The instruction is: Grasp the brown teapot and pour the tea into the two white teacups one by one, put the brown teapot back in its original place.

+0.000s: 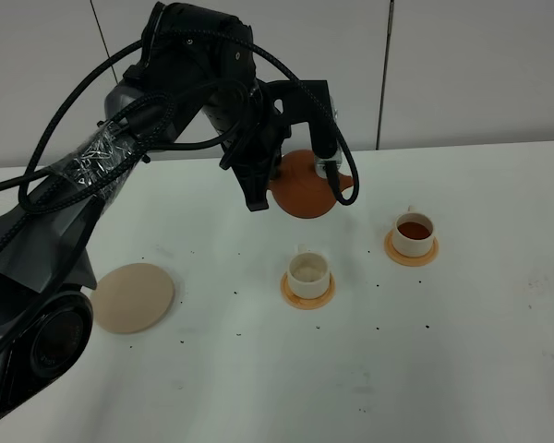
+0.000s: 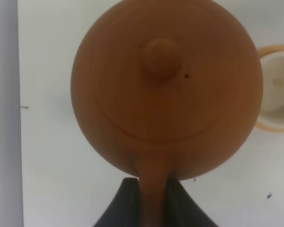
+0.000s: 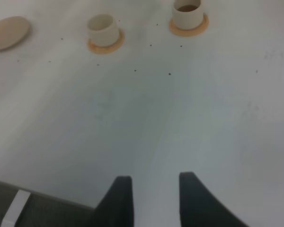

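My left gripper [image 1: 286,173] is shut on the straight side handle of the brown teapot [image 1: 305,187] and holds it in the air behind the two white teacups. In the left wrist view the teapot [image 2: 165,90] fills the frame, lid knob up, with its handle between my fingers [image 2: 125,205]. The near teacup [image 1: 309,272] on its orange coaster looks empty and shows in the left wrist view [image 2: 277,92] beside the pot. The far right teacup [image 1: 414,233] holds brown tea. The beige saucer [image 1: 132,297] lies bare at the left. My right gripper [image 3: 155,194] is open and empty, low over the table.
Small dark specks dot the white table [image 1: 369,378]. The right wrist view shows the empty teacup [image 3: 103,28], the filled teacup [image 3: 187,14] and the saucer [image 3: 8,33] far off. A grey wall stands behind the table.
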Robot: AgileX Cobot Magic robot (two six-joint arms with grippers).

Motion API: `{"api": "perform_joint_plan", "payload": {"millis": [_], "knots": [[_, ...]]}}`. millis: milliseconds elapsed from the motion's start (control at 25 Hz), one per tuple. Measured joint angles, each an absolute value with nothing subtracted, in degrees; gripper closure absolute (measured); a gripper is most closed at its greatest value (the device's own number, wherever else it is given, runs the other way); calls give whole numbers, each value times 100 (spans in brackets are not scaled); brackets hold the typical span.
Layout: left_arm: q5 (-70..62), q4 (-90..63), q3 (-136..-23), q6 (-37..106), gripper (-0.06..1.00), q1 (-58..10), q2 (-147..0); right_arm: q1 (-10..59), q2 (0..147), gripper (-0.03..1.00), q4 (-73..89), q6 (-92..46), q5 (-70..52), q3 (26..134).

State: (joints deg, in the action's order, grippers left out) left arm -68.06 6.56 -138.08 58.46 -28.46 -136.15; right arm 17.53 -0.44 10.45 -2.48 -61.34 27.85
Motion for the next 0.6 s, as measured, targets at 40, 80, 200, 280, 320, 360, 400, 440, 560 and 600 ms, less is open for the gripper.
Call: {"api": "perform_joint_plan", "payload": {"millis": [40, 80, 200, 280, 320, 360, 400, 440, 560, 600], "knots": [[-6806, 664, -13808, 5846, 77, -2845, -13615, 1753, -44, 73, 1045, -248, -6134, 2785], [-6806, 664, -13808, 5846, 77, -2831, -13615, 1753, -44, 73, 1045, -248, -6134, 2785], [-6806, 645, -13808, 5846, 77, -2795, -13615, 1753, -44, 73, 1045, -248, -6134, 2785], [-6806, 566, -13808, 5846, 77, -2743, -13615, 1753, -44, 73, 1051, -248, -6134, 2785], [-6806, 487, -13808, 5846, 77, -2702, -13615, 1753, -44, 73, 1051, -248, -6134, 2785], [-6806, 438, -13808, 5846, 77, -2668, -13615, 1753, -44, 73, 1051, -248, -6134, 2785], [-6806, 386, -13808, 5846, 77, -2640, -13615, 1753, -44, 73, 1051, -248, -6134, 2785], [-6806, 368, -13808, 5846, 77, -2612, -13615, 1753, -44, 73, 1051, -248, -6134, 2785], [-6806, 256, -13808, 5846, 77, -2536, -13615, 1753, -44, 73, 1051, -248, -6134, 2785], [-6806, 150, -13808, 5846, 77, -2501, -13615, 1753, -44, 73, 1051, -248, -6134, 2785]]}}
